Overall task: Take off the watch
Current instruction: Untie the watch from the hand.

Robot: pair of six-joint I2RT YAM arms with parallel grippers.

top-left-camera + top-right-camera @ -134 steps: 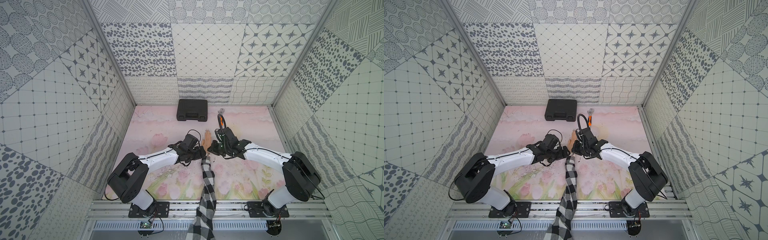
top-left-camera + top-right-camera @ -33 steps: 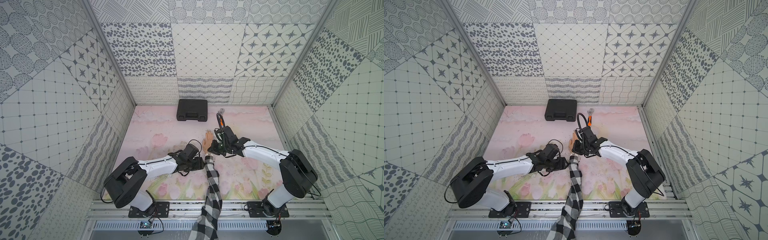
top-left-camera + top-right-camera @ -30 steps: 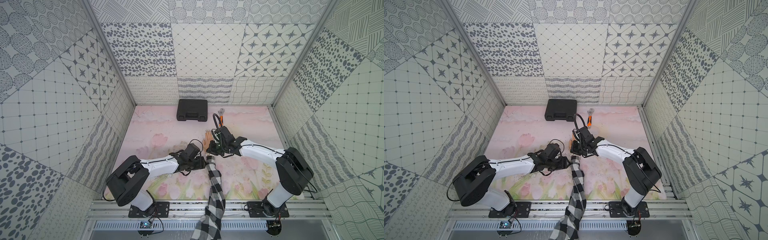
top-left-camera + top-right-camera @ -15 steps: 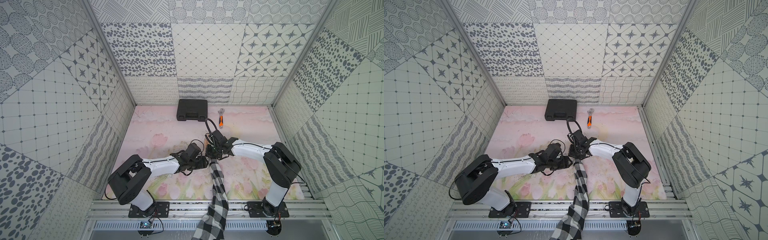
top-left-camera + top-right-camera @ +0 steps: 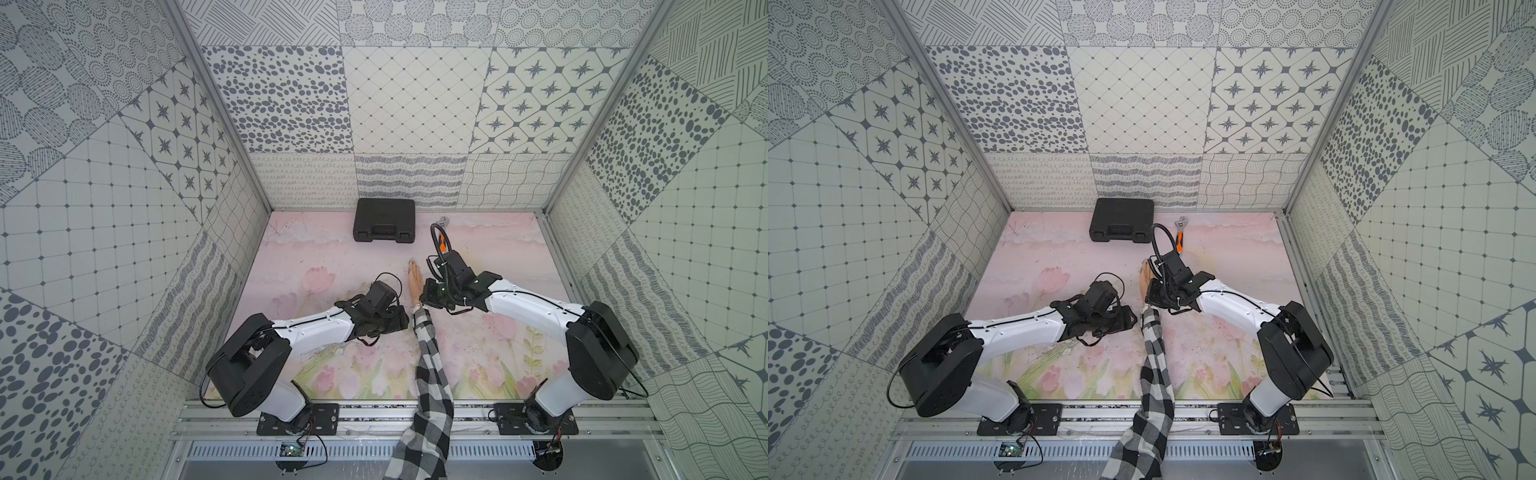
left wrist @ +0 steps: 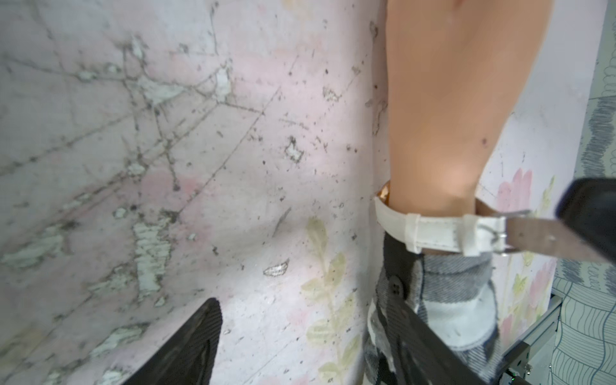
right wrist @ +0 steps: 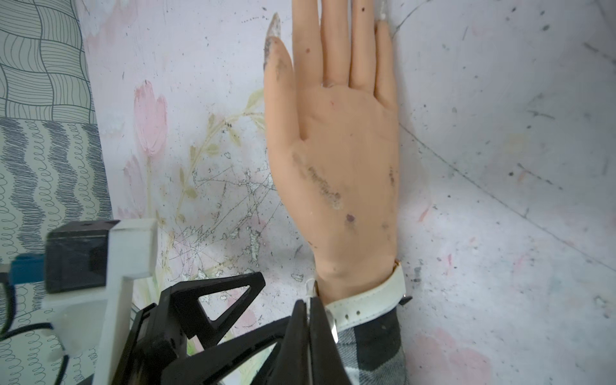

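Note:
The watch [image 6: 430, 233] has a slim white strap [image 7: 370, 300] round the wrist of a mannequin hand [image 7: 336, 160], just above a checked sleeve [image 5: 430, 374]. Its face is hidden. My right gripper [image 7: 310, 303] is shut on the strap's free end beside the wrist, and that end runs taut from the buckle [image 6: 496, 233] to the jaws. My left gripper [image 6: 300, 350] is open on the other side of the arm, with one finger [image 6: 416, 343] against the sleeve and nothing held. In both top views the grippers flank the wrist [image 5: 415, 308] [image 5: 1145, 307].
A black case [image 5: 384, 220] lies by the back wall. An orange-handled wrench [image 5: 1179, 239] lies to its right, behind the right arm's cable. Patterned walls close in three sides. The sleeve hangs over the front metal rail [image 5: 374, 419].
The right gripper, still shut, has drawn back to the right of the hand, which now shows. The left gripper's jaws are opening beside the sleeve.

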